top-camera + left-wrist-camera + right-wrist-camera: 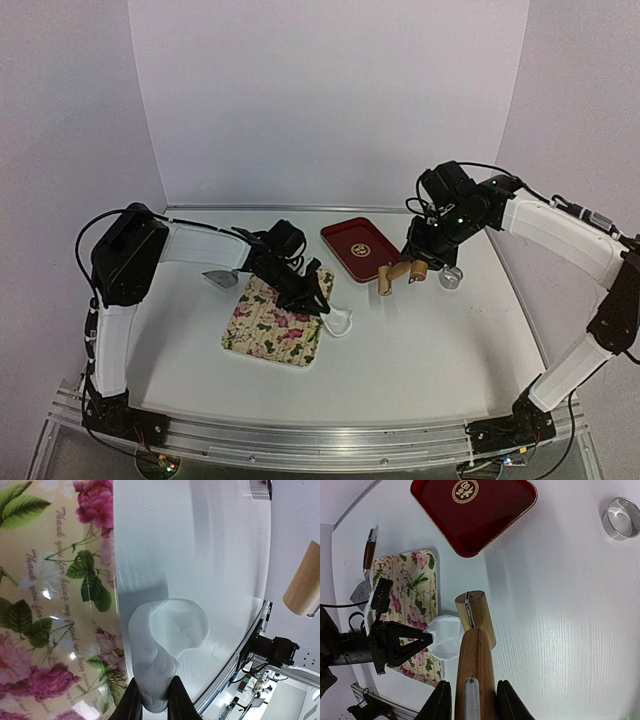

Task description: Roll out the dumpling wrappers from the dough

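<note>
- One dumpling wrapper [338,322], held between the fingers of the left gripper [154,702].
- One rolling pin [476,665], held in the right gripper [470,700].
- One red tray [360,247].
- One floral board [270,325].
- One metal ring [620,517].
- One scraper [217,278].

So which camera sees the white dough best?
The left wrist view: the dough is close and large, folds visible, pinched at its edge by the left gripper. The right wrist view shows it smaller by the floral mat; the top view, only a tiny white patch.

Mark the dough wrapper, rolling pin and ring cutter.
dough wrapper [167,645], left wrist view, middle of the white disc.
rolling pin [475,665], right wrist view, mid-length on the wooden barrel.
ring cutter [605,520], right wrist view, left side of the metal rim.
</note>
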`<control>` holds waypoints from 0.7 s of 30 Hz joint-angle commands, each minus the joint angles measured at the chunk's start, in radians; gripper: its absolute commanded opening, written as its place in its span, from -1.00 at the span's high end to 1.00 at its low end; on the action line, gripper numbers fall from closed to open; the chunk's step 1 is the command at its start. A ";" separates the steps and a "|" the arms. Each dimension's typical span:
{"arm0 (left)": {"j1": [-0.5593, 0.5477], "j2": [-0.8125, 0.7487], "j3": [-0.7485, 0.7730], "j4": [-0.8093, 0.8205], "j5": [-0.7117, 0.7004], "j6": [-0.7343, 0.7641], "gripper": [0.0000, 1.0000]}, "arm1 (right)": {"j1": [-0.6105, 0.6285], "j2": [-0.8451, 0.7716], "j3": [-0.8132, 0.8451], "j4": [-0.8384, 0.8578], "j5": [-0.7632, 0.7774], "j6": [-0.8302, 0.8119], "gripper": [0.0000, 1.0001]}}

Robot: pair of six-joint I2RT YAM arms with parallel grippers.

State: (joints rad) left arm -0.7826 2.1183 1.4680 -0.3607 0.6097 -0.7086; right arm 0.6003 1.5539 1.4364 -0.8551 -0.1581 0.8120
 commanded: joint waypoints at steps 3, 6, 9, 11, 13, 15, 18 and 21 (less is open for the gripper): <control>0.002 -0.118 -0.029 0.065 0.007 -0.001 0.81 | -0.005 -0.003 0.030 0.017 -0.009 -0.008 1.00; 0.006 -0.145 -0.039 0.059 0.017 0.007 0.84 | -0.005 0.002 0.041 0.017 -0.017 -0.008 1.00; 0.017 -0.201 -0.055 0.025 -0.007 0.031 0.85 | -0.005 0.007 0.053 0.017 -0.025 -0.013 1.00; 0.038 -0.243 -0.081 -0.006 -0.030 0.046 0.85 | -0.005 0.009 0.060 0.017 -0.034 -0.021 1.00; 0.071 -0.284 -0.127 -0.016 -0.033 0.063 0.84 | -0.005 0.015 0.068 0.018 -0.047 -0.032 1.00; 0.110 -0.314 -0.181 -0.013 -0.023 0.079 0.84 | -0.005 0.025 0.077 0.019 -0.065 -0.043 1.00; 0.149 -0.323 -0.227 -0.013 -0.006 0.125 0.84 | -0.005 0.047 0.098 0.019 -0.093 -0.063 1.00; 0.171 -0.309 -0.234 -0.035 -0.026 0.180 0.82 | 0.000 0.080 0.137 0.020 -0.137 -0.106 1.00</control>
State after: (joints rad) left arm -0.6343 1.8187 1.2553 -0.3672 0.5984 -0.6221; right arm 0.5999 1.5995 1.4890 -0.8571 -0.2339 0.7673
